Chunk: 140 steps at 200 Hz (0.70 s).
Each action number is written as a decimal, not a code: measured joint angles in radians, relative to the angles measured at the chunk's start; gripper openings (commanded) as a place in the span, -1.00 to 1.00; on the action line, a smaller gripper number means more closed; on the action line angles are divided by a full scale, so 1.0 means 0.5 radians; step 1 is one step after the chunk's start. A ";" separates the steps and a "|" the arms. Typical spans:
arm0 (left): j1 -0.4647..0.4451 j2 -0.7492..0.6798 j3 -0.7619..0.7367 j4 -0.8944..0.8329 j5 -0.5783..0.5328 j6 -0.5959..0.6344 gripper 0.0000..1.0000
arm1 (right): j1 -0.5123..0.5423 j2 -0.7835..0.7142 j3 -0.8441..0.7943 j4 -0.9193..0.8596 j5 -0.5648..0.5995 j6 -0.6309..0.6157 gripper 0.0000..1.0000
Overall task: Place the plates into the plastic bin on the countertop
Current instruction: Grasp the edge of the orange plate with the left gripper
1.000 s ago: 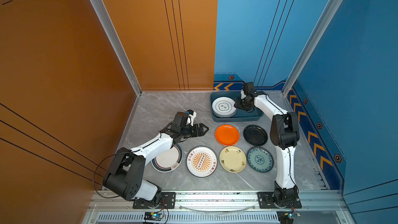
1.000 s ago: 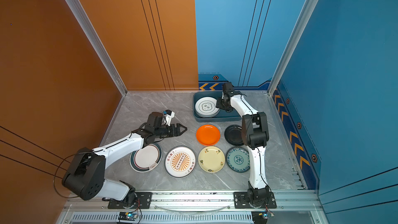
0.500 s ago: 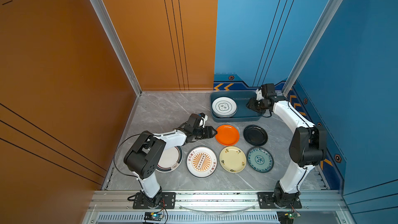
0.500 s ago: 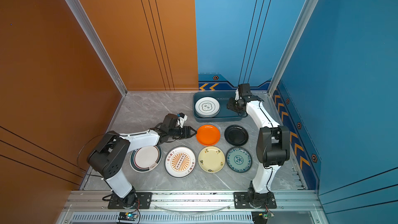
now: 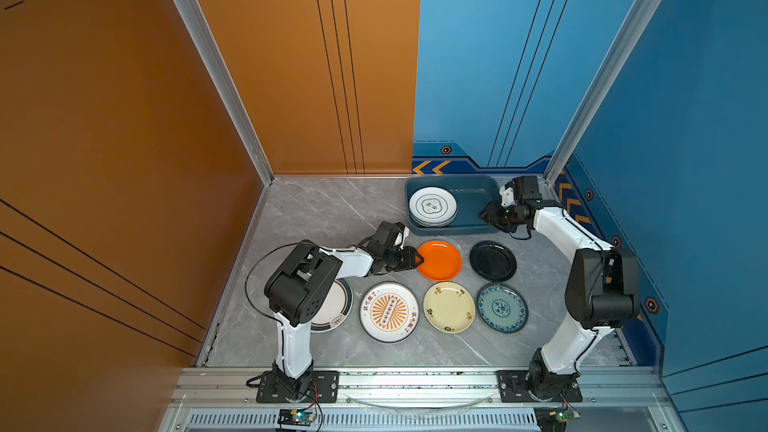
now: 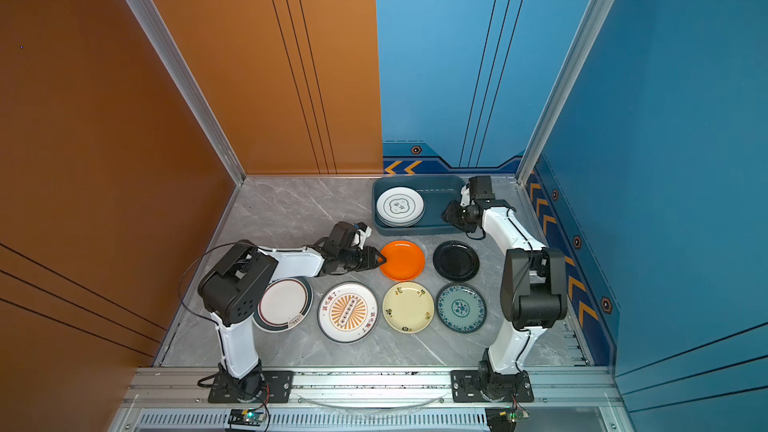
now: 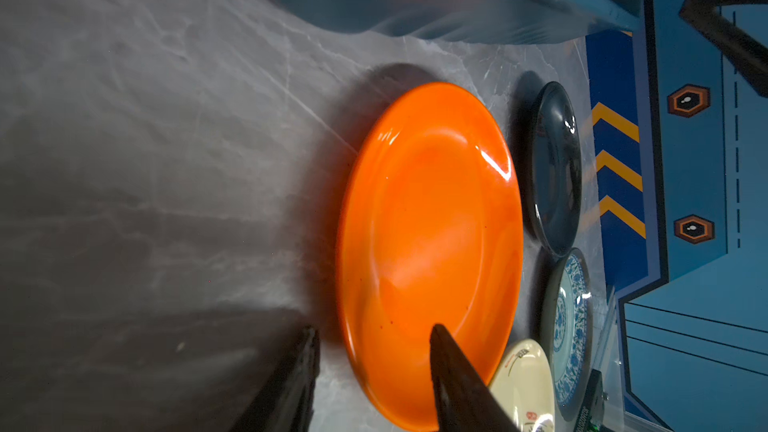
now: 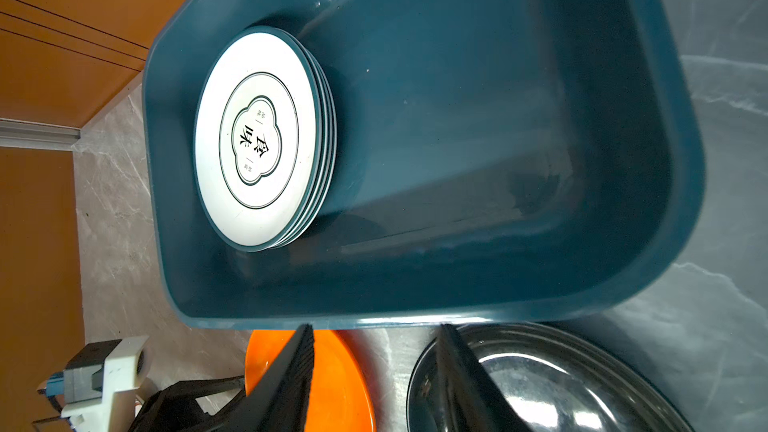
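In the left wrist view, the left gripper straddles the rim of the orange plate, fingers apart and not yet clamped. The right gripper hangs spread and empty beside the bin.

Grey marble-look countertop: dark blue-grey rectangular plastic bin at the back. Stack of white round plates in its left half, black cloud emblem on the top one. Just in front of the bin: plain orange round plate, glossy black round plate to its right. Front row, left to right:
- white dark-rimmed plate, half hidden under the left arm's elbow
- white plate with orange sunburst
- cream plate
- teal patterned plate

Left gripper: tips at the orange plate's left rim, jaw gap unreadable here. Right gripper: at the bin's right front corner, pointing left.
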<state>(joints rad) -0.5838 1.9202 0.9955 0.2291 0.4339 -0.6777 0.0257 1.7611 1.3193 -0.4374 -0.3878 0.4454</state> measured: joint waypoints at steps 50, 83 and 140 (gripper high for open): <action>0.000 0.098 0.116 0.018 -0.005 0.001 -0.39 | 0.000 -0.070 -0.063 0.069 -0.043 0.023 0.02; 0.000 0.127 0.128 0.017 -0.006 0.003 -0.54 | 0.000 -0.070 -0.109 0.109 -0.063 0.047 0.02; 0.000 0.140 0.134 -0.003 -0.044 0.063 -0.80 | 0.001 -0.070 -0.153 0.114 -0.063 0.053 0.02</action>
<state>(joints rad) -0.5838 1.9900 1.0622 0.2276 0.4118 -0.6464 0.0261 1.7260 1.2427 -0.3801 -0.4194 0.4717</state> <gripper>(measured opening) 0.136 0.510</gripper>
